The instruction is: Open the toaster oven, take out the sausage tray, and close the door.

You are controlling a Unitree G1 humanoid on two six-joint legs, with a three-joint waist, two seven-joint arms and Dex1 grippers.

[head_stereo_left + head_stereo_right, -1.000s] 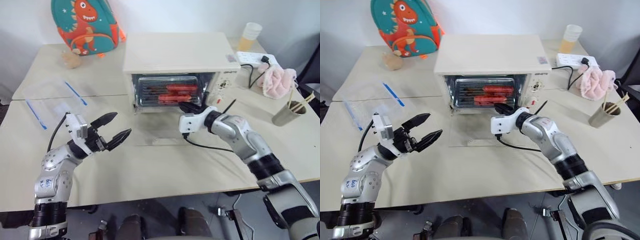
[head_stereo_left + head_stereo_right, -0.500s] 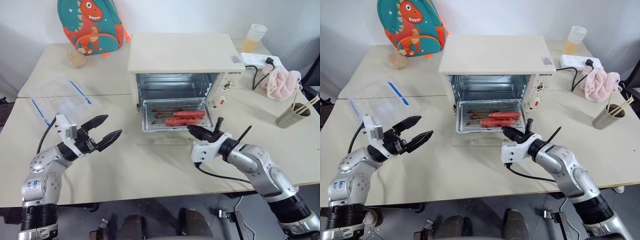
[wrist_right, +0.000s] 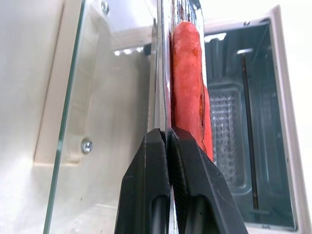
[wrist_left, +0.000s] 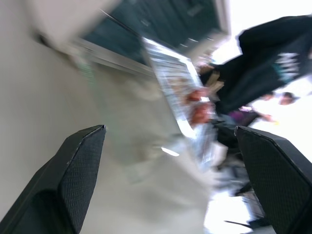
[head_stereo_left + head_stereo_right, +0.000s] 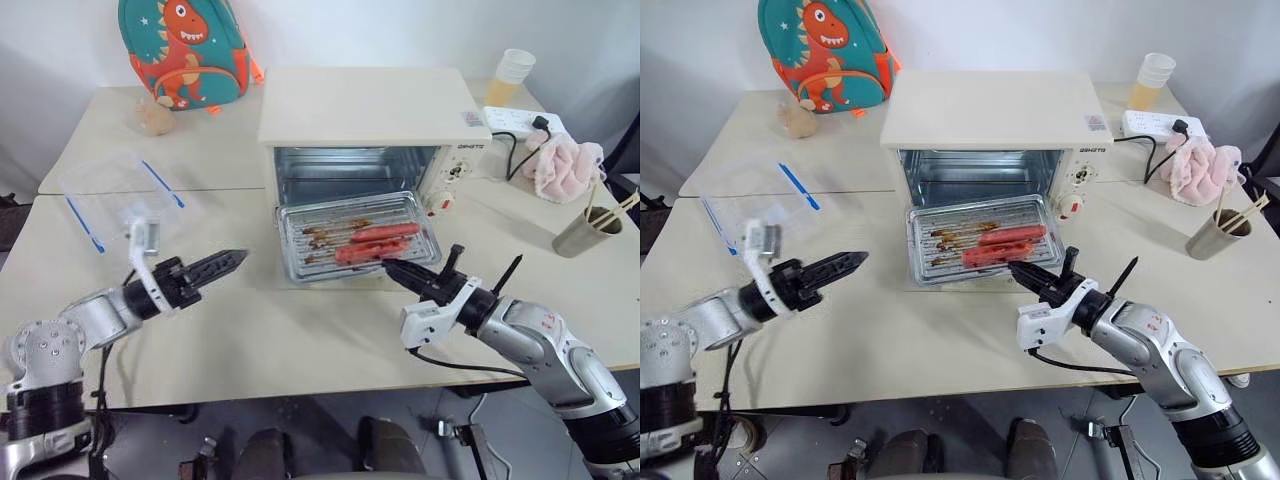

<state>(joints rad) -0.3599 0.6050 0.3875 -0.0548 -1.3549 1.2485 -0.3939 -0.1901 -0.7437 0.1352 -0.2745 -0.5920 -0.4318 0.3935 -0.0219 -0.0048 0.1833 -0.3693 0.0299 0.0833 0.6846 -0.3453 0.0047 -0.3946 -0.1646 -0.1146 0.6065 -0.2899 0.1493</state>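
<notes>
the toaster oven (image 5: 365, 105) carries small dark lettering, too small to read.

Silver arms, black pincers (image 5: 392, 270) (cabled wrists)

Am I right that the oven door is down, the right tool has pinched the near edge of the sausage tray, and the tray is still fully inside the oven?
Not quite. The door is down and the right tool pinches the sausage tray edge, but the tray is mostly out of the toaster oven, over the door, as the right eye view shows.
</notes>
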